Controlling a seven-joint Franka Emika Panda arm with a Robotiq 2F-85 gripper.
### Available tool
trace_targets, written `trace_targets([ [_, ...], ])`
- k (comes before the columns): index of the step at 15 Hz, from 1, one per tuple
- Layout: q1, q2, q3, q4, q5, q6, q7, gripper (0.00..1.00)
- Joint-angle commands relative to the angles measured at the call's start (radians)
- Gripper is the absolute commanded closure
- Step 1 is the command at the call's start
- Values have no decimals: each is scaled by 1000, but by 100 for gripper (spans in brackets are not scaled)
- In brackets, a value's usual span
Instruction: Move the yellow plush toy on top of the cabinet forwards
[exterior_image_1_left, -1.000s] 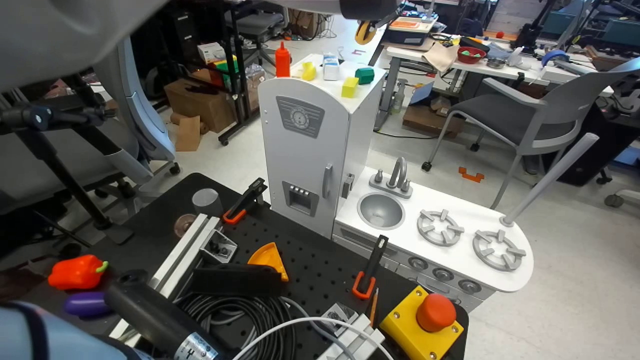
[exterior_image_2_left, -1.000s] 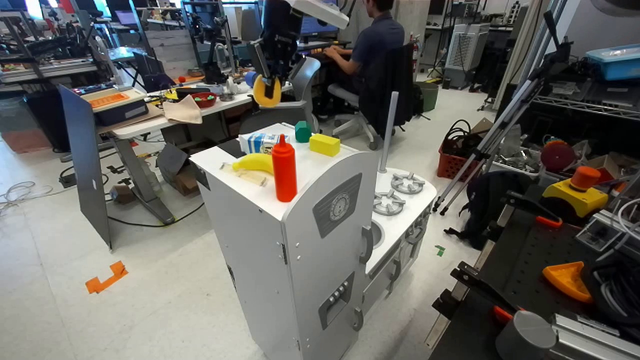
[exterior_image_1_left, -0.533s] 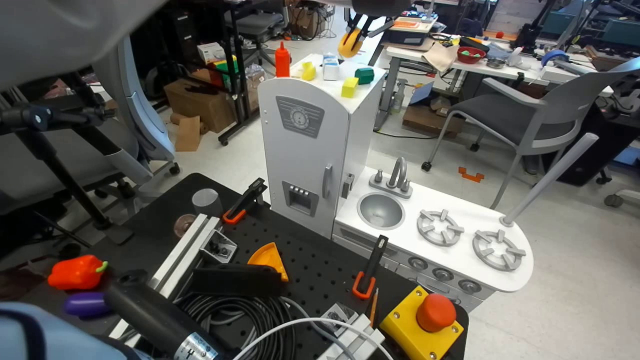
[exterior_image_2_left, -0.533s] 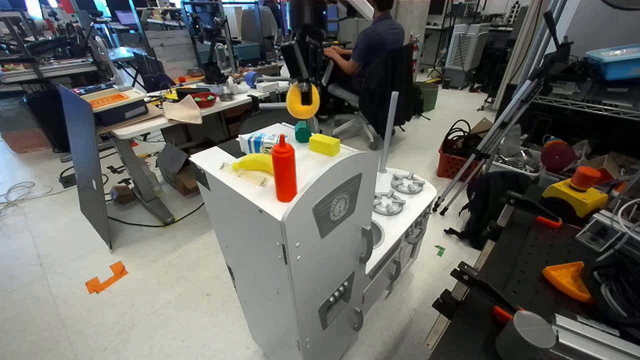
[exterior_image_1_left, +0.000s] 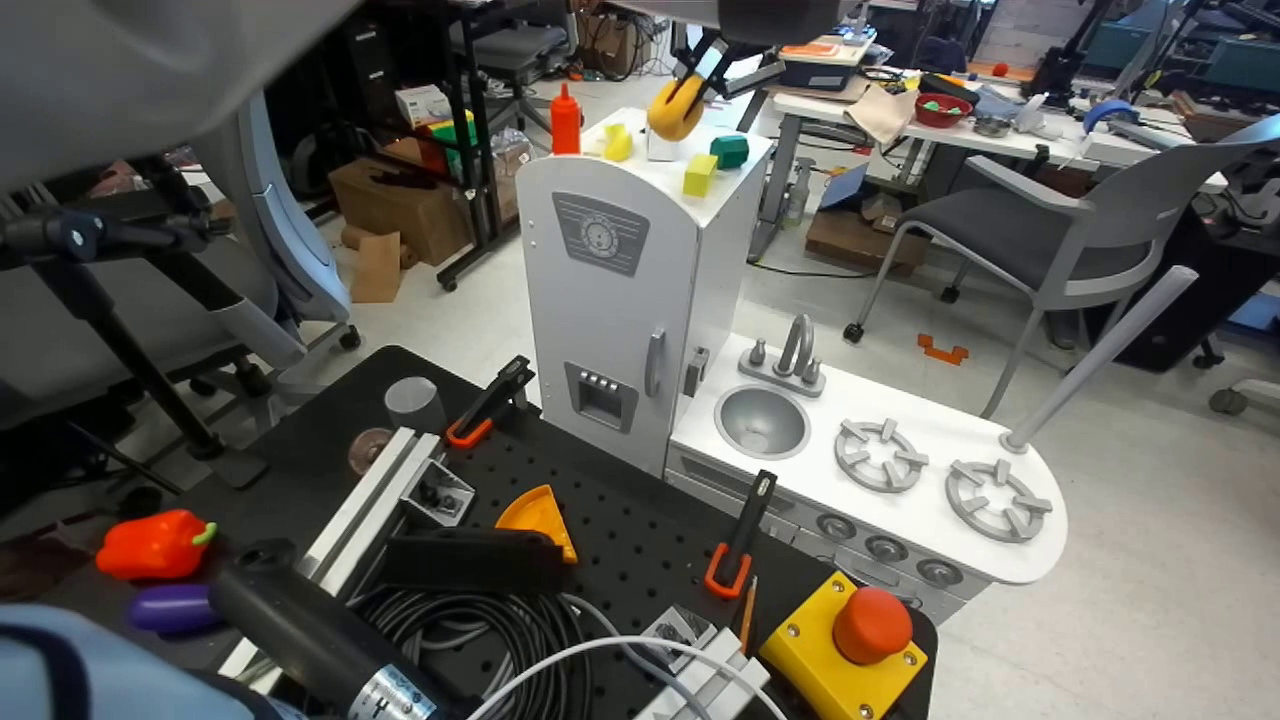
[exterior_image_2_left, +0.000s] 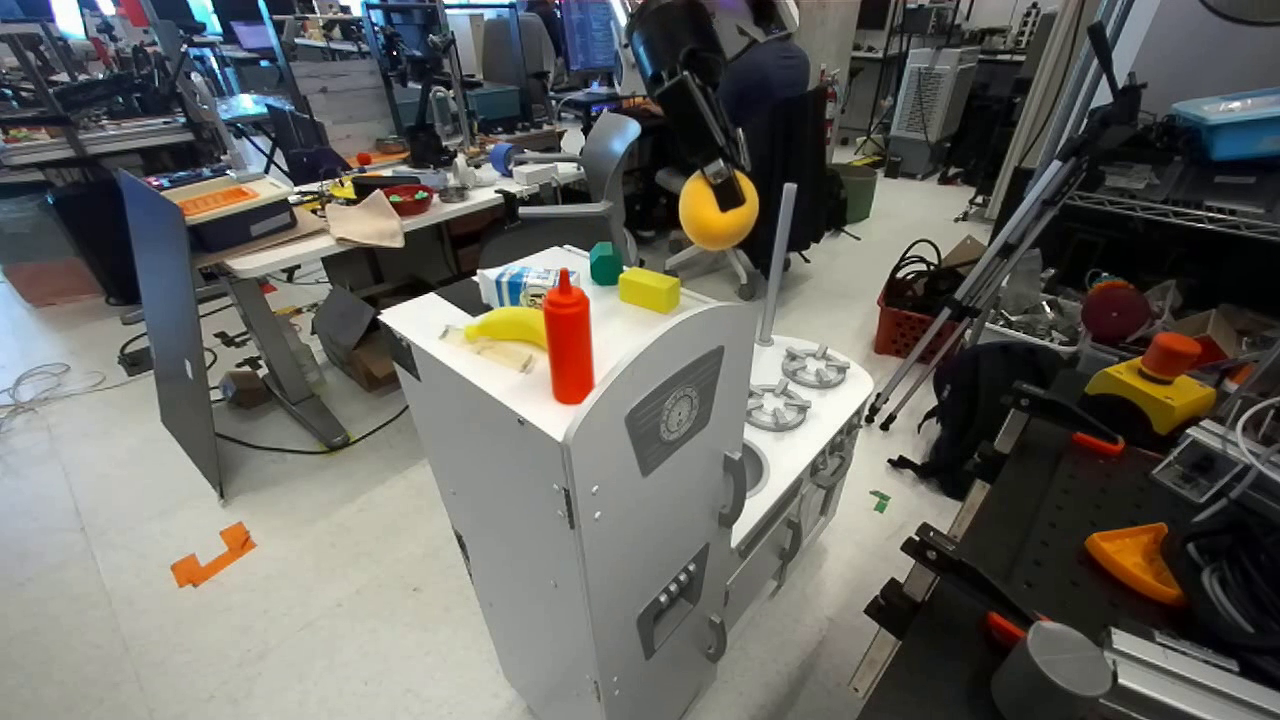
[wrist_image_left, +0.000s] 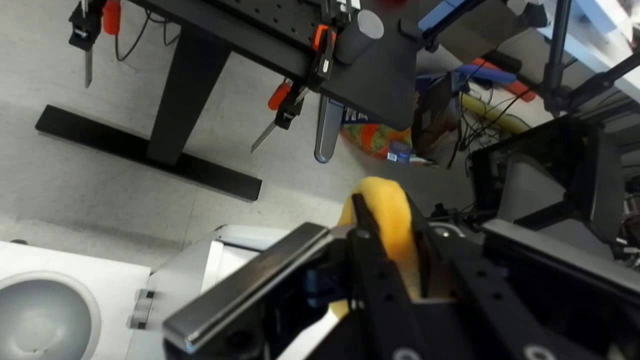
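Aloft near the top of the white cabinet (exterior_image_2_left: 655, 515), the gripper (wrist_image_left: 390, 215) pinches the yellow plush toy (exterior_image_2_left: 703, 225), its jaws pressed into the soft body from either side. The wrist view shows the toy bulging between dark fingers (wrist_image_left: 366, 220); whether it hangs directly over the cabinet cannot be told. Upon the cabinet, in both exterior views, rest a red squeeze bottle (exterior_image_2_left: 570, 345) at the front edge, a yellow banana (exterior_image_2_left: 505, 326) just beside it, a yellow block (exterior_image_2_left: 650, 290), a green block (exterior_image_2_left: 605, 264) and a white carton (exterior_image_1_left: 662, 150). In an exterior view the toy (exterior_image_1_left: 675, 108) covers the carton's upper part; in an exterior view the carton's blue print (exterior_image_2_left: 520, 287) is exposed, the toy well apart from it. Adjoining the cabinet, a low counter (exterior_image_1_left: 940, 425) bears a sink (exterior_image_1_left: 763, 430), round and whole in an exterior view; behind the cabinet's edge, an exterior view yields a mere sliver of basin (exterior_image_2_left: 755, 468). Before the cabinet extends a black perforated table (exterior_image_1_left: 625, 500) with a grey cylinder (exterior_image_1_left: 415, 405); the wrist view alone adds the table's leg (wrist_image_left: 187, 95). Beyond the cabinet, a white desk (exterior_image_2_left: 290, 252) bears a red bowl (exterior_image_1_left: 943, 110) in both exterior views. Farther beyond it, an exterior view includes a lit monitor (exterior_image_2_left: 588, 35).
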Motion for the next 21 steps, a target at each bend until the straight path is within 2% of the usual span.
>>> trace_targets([
  [1,17,41,-2,32,-30,-48,-35,96],
  [8,92,96,-5,35,-58,31,-22,96],
  [13,133,49,-21,10,-110,122,-31,96],
  [17,153,45,-38,12,-152,252,-37,96],
  [21,149,63,-49,0,-166,312,-20,96],
])
